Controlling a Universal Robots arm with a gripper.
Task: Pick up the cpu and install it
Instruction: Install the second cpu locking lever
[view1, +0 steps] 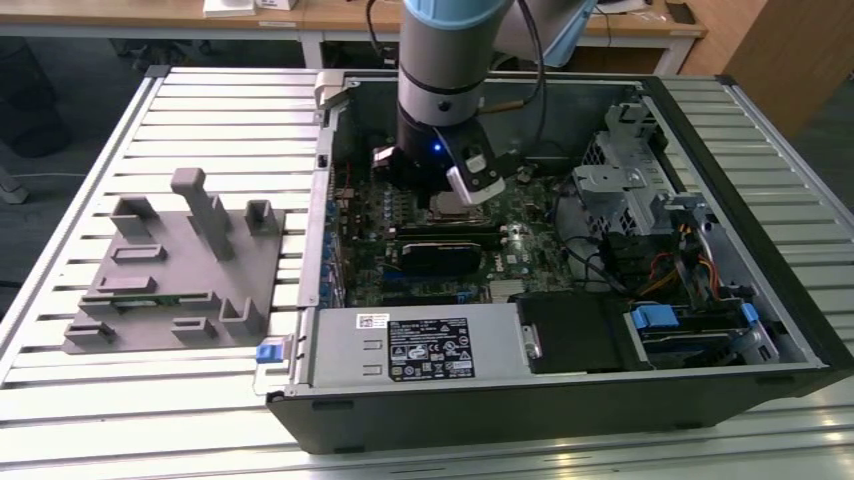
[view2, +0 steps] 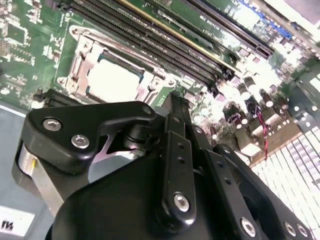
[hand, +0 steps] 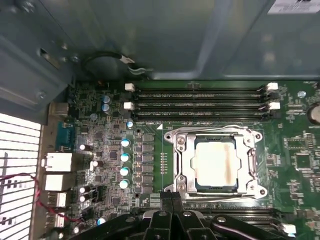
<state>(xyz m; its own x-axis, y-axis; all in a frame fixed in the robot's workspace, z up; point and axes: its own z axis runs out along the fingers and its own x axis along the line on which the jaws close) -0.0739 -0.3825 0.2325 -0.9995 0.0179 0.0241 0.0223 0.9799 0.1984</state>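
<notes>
The cpu (hand: 215, 166) sat inside the socket frame (hand: 216, 162); beside the frame, the gripper (hand: 171, 197) had its fingers pressed together, holding nothing.

Pale matt metal-topped cpu (hand: 215, 166)

Support surface: a table (view1: 200, 110) of pale metal slats running across the exterior view. Two items lie directly on it. An open black computer case (view1: 561, 405) sits on the slats, directly beneath the jaws. A grey plastic fixture (view1: 174, 270) with upright blocks and slots rests flat on the slats, well apart from the jaws toward the exterior view's left, just beside the case wall.
</notes>
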